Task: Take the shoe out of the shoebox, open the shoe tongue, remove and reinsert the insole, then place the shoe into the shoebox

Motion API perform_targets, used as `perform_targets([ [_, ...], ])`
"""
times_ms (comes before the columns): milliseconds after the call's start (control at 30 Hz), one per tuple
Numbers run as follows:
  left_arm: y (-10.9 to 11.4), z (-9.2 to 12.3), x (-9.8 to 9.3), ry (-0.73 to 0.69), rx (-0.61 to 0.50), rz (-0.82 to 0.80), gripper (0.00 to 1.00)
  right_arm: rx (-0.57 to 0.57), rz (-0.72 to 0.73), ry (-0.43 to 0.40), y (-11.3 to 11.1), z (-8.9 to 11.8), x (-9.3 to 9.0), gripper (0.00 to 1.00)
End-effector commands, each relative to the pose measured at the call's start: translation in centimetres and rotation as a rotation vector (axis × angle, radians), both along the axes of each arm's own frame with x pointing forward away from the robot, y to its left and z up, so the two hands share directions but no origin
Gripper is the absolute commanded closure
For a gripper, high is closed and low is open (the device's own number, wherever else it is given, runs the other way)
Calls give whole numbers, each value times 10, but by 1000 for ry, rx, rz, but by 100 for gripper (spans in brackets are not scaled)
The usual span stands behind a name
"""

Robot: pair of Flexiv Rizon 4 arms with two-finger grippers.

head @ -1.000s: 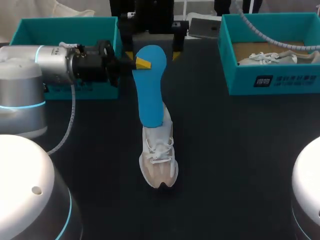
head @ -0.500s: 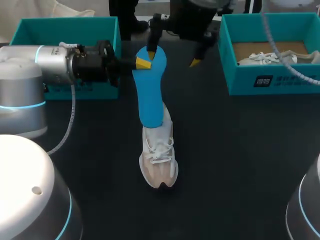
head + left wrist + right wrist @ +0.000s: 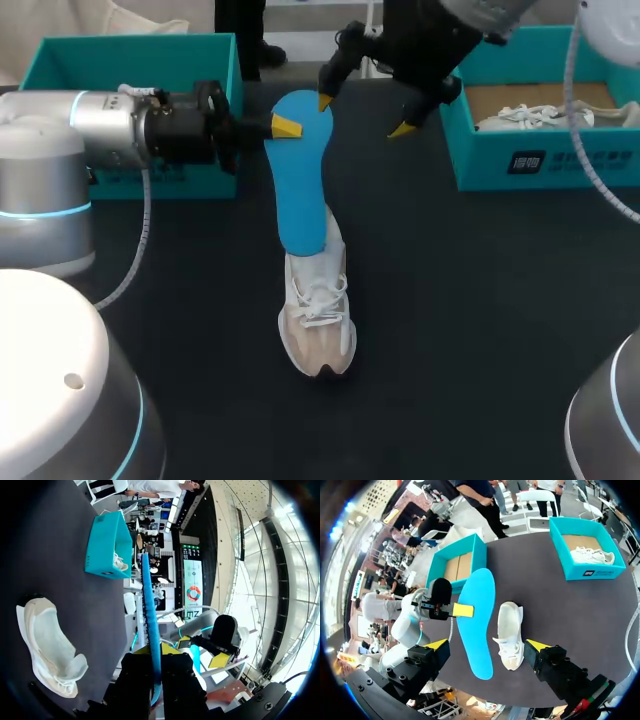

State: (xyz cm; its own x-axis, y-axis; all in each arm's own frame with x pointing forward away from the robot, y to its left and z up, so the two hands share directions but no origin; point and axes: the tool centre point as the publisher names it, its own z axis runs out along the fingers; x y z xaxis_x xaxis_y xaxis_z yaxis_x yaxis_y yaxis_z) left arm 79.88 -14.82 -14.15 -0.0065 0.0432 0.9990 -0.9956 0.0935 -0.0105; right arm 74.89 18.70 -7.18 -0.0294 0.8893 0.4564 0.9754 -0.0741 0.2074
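Observation:
My left gripper [image 3: 283,127] is shut on one end of the blue insole [image 3: 300,180], holding it flat in the air. In the left wrist view the insole [image 3: 149,610] runs straight out from between the fingers. The white shoe [image 3: 318,315] lies on the dark table, its heel under the insole's free end. My right gripper [image 3: 362,115] hangs open above the held end, touching nothing. From the right wrist, the right gripper [image 3: 487,645] spans the insole [image 3: 477,620] and the shoe [image 3: 510,635] from above, with the left gripper [image 3: 457,610] beside them.
A teal shoebox [image 3: 540,160] at the back right holds another white shoe [image 3: 545,115]. A second teal shoebox [image 3: 130,50] stands at the back left, behind my left arm. The dark table [image 3: 470,330] surrounds the shoe.
My right gripper has come from the back middle a little to the right and turned, now slanting over the insole's held end. The left arm, insole and shoe have not moved.

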Motion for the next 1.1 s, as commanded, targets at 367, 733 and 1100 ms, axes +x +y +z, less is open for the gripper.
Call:
perform_targets([
  [367,0,-1,0,0,0,0,100,336,88,-73,-16,-12,3,0],
  [733,0,-1,0,0,0,0,100,675,187,-117,-36,-22,25,0],
  [1100,0,-1,0,0,0,0,100,853,245,-75,-26,-44,39,0],
])
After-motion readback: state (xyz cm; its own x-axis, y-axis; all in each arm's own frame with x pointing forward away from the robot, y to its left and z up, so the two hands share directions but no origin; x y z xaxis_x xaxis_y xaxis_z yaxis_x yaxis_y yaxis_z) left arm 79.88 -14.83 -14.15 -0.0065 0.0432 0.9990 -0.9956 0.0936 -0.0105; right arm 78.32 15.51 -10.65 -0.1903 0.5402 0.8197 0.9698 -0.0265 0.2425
